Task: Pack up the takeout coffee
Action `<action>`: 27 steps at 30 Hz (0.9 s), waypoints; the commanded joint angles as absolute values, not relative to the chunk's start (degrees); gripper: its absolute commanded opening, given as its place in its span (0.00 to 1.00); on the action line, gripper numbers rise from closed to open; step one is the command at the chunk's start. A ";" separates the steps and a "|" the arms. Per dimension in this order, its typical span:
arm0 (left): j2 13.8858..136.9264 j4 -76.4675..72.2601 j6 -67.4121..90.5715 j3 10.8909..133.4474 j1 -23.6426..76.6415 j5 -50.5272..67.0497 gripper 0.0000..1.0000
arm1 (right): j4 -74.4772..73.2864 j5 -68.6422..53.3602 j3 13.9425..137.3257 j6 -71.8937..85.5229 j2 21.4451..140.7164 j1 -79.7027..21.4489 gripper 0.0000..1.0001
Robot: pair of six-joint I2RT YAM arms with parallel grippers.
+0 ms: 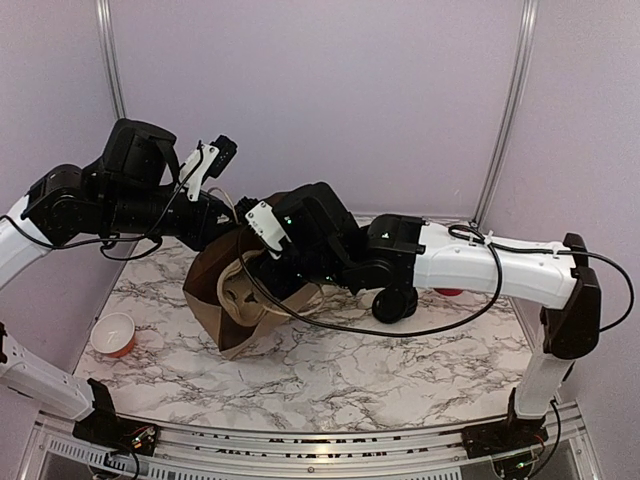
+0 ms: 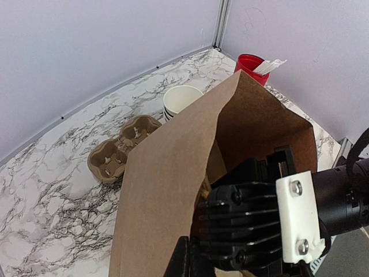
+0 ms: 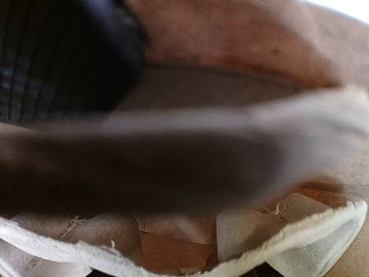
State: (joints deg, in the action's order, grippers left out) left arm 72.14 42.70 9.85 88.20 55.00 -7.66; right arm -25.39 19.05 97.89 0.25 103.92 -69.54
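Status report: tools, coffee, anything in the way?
Left tool shut on brown paper bag. Right tool inside bag, state unclear. Black lidded coffee cup unseen. Obstructions: cannot tell.

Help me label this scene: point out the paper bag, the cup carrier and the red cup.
paper bag (image 2: 167, 179): left wrist view, outer side wall.
cup carrier (image 2: 109, 160): left wrist view, left socket.
red cup (image 2: 247, 58): left wrist view, rim.

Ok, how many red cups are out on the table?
2: one red cup near the table's left edge, and a red cup with white packets at the back right. The paper bag may hide more.
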 commanded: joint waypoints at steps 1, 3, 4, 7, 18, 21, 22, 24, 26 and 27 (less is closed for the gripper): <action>73.59 37.92 10.50 89.74 56.34 -3.38 0.00 | -30.49 18.54 100.69 0.34 106.79 -69.55 0.54; 73.74 37.97 10.63 89.65 56.28 -4.03 0.00 | -31.89 18.51 101.47 0.52 107.24 -69.54 0.54; 73.77 37.97 10.70 89.65 56.33 -4.32 0.00 | -32.51 18.44 101.51 0.49 107.47 -69.59 0.55; 73.87 37.96 10.89 89.64 56.33 -4.78 0.00 | -33.35 18.51 103.10 0.58 107.84 -69.63 0.55; 75.83 38.00 16.33 90.69 56.16 -6.08 0.00 | -41.06 16.76 108.33 3.13 109.91 -69.23 0.64; 76.11 38.01 16.35 90.98 56.04 -6.64 0.00 | -42.32 15.76 110.50 3.87 110.75 -68.70 0.66; 76.11 38.05 16.39 90.97 55.88 -6.67 0.00 | -42.62 15.62 111.09 3.80 111.04 -68.73 0.68; 75.98 38.05 16.67 90.97 55.52 -6.60 0.00 | -42.93 15.65 111.84 3.82 111.25 -68.72 0.69; 75.78 38.07 16.70 90.84 55.13 -6.74 0.00 | -42.47 15.54 111.93 3.60 110.81 -68.69 0.70; 75.64 38.13 16.77 90.73 54.83 -6.81 0.00 | -42.10 15.36 111.97 3.47 110.50 -68.75 0.71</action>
State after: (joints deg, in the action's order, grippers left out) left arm 75.40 42.65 16.29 89.08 54.28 -12.05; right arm -42.30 18.13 109.93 4.45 109.03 -68.49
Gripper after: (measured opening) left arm 0.003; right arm 0.697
